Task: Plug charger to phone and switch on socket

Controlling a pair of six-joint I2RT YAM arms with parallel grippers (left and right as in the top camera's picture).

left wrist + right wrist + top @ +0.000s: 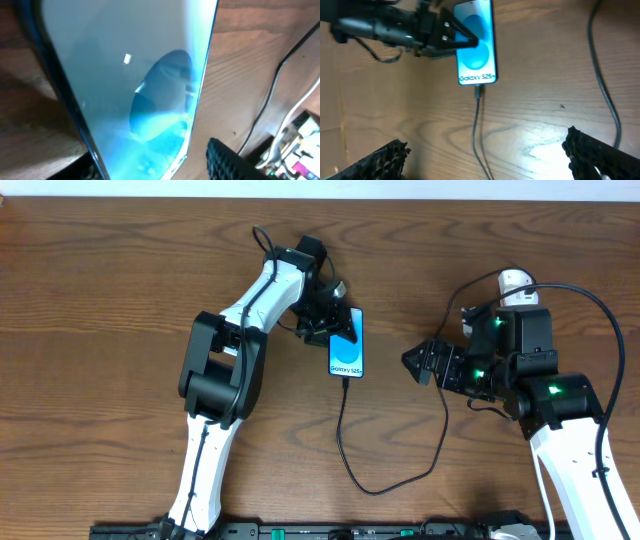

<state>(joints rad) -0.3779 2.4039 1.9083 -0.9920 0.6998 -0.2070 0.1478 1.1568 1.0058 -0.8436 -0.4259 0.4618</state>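
The phone, with a bright blue screen and "Galaxy S25" text, lies flat on the wooden table; it also shows in the right wrist view and fills the left wrist view. The charger's thin black cable is plugged into its near end, then loops forward and back toward the right arm. My left gripper straddles the phone's far half, and a gap shows beside one finger. My right gripper is open and empty, right of the phone. A white piece peeks out behind the right arm; the socket is otherwise hidden.
The bare wooden table surrounds the phone. A thick black robot cable arcs around the right arm. The cable loop lies near the front edge. The arm bases stand at the front.
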